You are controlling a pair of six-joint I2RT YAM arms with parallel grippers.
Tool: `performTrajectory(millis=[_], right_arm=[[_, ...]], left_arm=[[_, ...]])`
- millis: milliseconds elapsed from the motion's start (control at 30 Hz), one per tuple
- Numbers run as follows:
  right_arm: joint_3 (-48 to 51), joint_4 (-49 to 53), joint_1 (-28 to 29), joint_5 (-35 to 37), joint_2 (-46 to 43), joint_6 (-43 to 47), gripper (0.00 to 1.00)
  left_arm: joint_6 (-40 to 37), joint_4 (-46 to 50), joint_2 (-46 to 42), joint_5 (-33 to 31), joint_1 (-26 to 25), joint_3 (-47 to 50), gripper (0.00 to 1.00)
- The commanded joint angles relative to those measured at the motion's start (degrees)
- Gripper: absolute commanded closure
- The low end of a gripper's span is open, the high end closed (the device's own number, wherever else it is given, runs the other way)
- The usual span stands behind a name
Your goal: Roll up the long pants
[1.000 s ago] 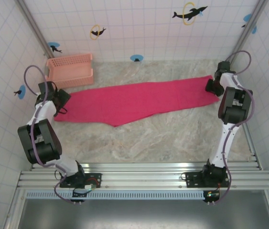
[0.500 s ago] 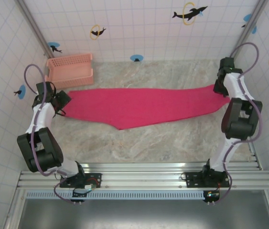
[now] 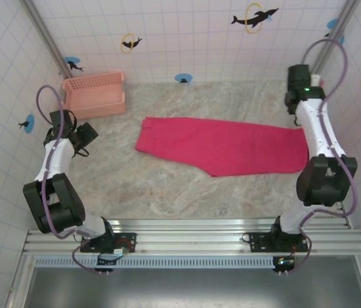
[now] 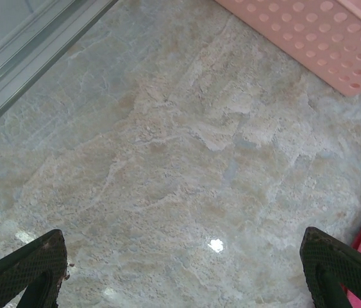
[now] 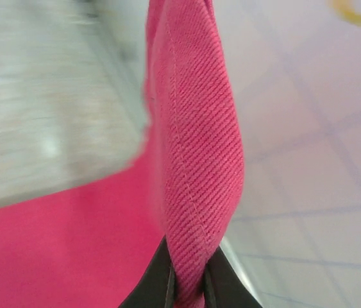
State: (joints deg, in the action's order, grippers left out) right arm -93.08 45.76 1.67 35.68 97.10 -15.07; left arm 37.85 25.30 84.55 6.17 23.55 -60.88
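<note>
Marble-look bench [image 3: 167, 189] carried the magenta long pants [image 3: 231, 147], which were spread flat from its middle out to the right side.
The pants lay lengthways with the narrower end toward the centre and the broader part running under the right arm by the tiled wall. That straight layout probably suited a roll started from one end. A salmon slatted basket [image 3: 97, 106] stood at the back left, well apart from the cloth and out of the way. The nearby right wall looked like the only thing limiting room. The right gripper [image 5: 190, 285] was pressed together on a stitched edge of the pants and held that fold up off the bench, seemingly to keep the cloth straight. The left gripper [image 3: 85, 138] hung spread wide over bare bench near the basket, holding nothing.
</note>
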Motion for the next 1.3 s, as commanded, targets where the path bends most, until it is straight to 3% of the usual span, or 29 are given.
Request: performTrajectory(millis=[0,167,367,967,1267], right_arm=[[0.5,-4.9,12.9,-9.0,-1.5,2.6,1.0],[-1.2,-4.8,26.6,-9.6,2.4,2.1,1.0],[-5.0,-5.3,34.8,-9.8,9.8,1.7,1.0],[-37.7,2.8,38.3,-14.3,31.6,1.2,1.0],[-34.5,3.9,40.6,-16.9,35.5,0.6,1.0]], left_arm=[[-0.8,1.2,-0.2,0.7,-0.6,-0.7,0.04],[-1.1,1.3,0.2,1.0,-1.1,-1.6,0.05],[-1.1,1.2,1.2,1.6,-1.8,-2.8,0.05],[-1.2,0.6,2.1,1.4,-3.2,-2.0,0.05],[-0.5,0.1,1.2,1.7,-3.3,-0.8,0.05]])
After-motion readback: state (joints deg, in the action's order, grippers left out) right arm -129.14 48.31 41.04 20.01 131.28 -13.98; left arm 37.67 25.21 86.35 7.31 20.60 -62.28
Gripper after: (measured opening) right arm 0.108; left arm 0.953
